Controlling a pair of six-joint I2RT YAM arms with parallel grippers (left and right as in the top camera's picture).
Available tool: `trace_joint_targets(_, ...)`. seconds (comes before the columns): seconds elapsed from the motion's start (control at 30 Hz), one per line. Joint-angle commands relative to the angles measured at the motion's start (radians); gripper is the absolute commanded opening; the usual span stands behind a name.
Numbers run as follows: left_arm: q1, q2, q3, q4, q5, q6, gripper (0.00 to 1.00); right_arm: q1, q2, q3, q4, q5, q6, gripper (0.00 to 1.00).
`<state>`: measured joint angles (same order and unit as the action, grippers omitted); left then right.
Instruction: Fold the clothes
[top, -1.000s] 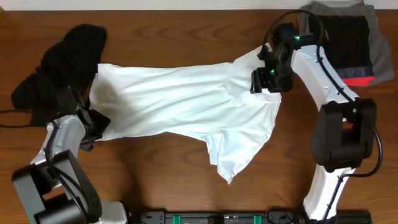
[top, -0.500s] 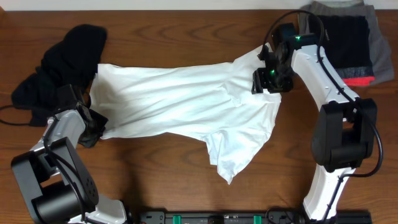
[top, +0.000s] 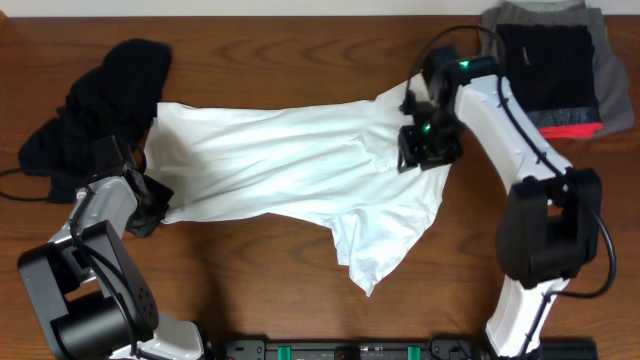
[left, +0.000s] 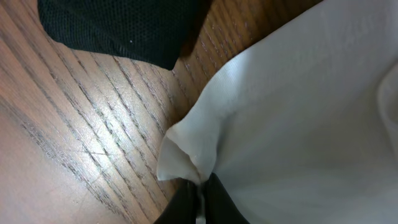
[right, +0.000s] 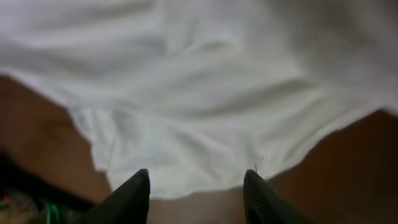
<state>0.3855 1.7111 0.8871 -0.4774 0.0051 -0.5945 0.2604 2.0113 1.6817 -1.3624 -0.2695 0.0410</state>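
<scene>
On wood-grain table (top: 250, 290), white shirt (top: 290, 160)

The shirt (top: 300, 160) is plain white. The heap of clothes (top: 100, 110) at its left is black, with a fine mesh weave. The folded pile (top: 560, 60) is grey and black with a red band. The counter (top: 250, 300) is brown wood with darker grain.

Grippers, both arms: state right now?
Left gripper: closed, pinching an edge of the white fabric shirt.
Right gripper: open, fingers apart over the shirt, holding nothing.
</scene>
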Motion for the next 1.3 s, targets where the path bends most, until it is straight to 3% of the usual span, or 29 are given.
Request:
trace_joint_targets(0.0, 0.002, 0.058, -0.035, 0.013, 0.036, 0.018, 0.06, 0.051, -0.051, -0.011, -0.058, -0.006, 0.031, 0.46)
trace_joint_targets(0.13, 0.002, 0.058, -0.035, 0.032, 0.036, 0.018, 0.06, 0.105, -0.095, -0.093, -0.072, 0.084, 0.177, 0.45)
trace_joint_targets(0.37, 0.002, 0.058, -0.035, 0.054, 0.029, 0.063, 0.06, 0.170, -0.215, -0.321, 0.058, 0.117, 0.381, 0.44)
trace_joint_targets(0.73, 0.002, 0.058, -0.035, 0.069, 0.033, 0.063, 0.06, 0.203, -0.246, -0.519, 0.314, 0.346, 0.512, 0.49)
trace_joint_targets(0.83, 0.002, 0.058, -0.035, 0.069, 0.032, 0.068, 0.06, 0.197, -0.246, -0.551, 0.333, 0.296, 0.512, 0.35)
trace_joint_targets(0.93, 0.002, 0.058, -0.035, 0.069, 0.032, 0.071, 0.06, 0.218, -0.246, -0.565, 0.323, 0.233, 0.512, 0.32)
trace_joint_targets(1.27, 0.002, 0.058, -0.035, 0.069, 0.032, 0.085, 0.06, 0.391, -0.246, -0.628, 0.316, 0.164, 0.581, 0.47)
